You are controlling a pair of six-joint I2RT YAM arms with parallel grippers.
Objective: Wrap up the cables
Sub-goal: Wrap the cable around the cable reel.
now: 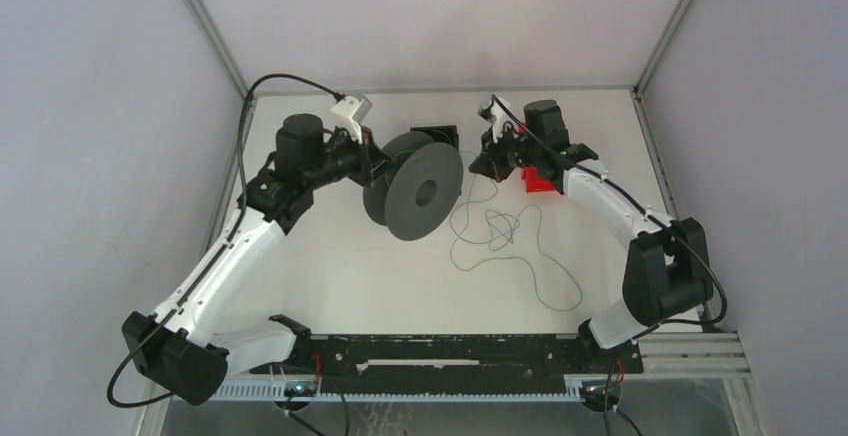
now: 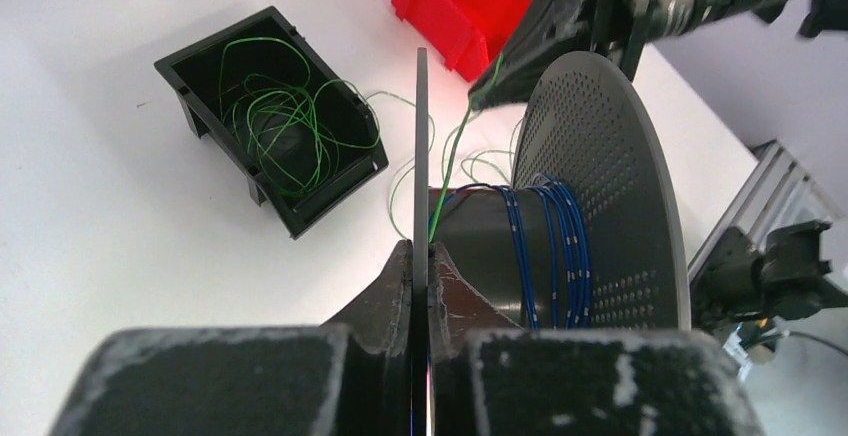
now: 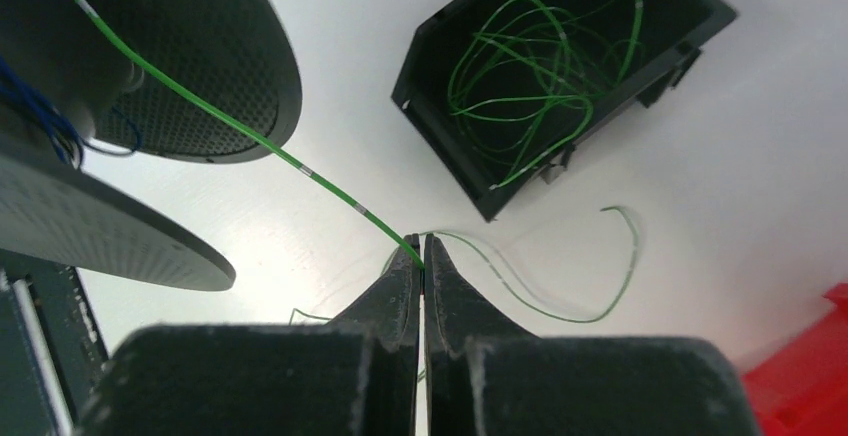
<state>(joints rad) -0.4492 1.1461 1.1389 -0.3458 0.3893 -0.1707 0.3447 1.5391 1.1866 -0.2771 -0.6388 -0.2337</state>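
Light is bright, even and diffuse, coming from above. The white table [image 1: 330, 276] looks almost washed out, and the shadow beneath the spool [image 1: 415, 191] is soft and faint. The overhead view is slightly soft throughout. In both wrist views the bottom of the frame is blurred (the near fingers [image 2: 395, 291] sit out of focus).

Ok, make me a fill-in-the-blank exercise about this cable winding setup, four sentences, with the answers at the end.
1. The left gripper is shut on the edge of the grey ____.
2. The right gripper pinches a thin ____ cable.
3. The wire already wound on it is ____.
4. Loose cable loops lie inside the ____ bin.
Missing words: spool; green; blue; black.
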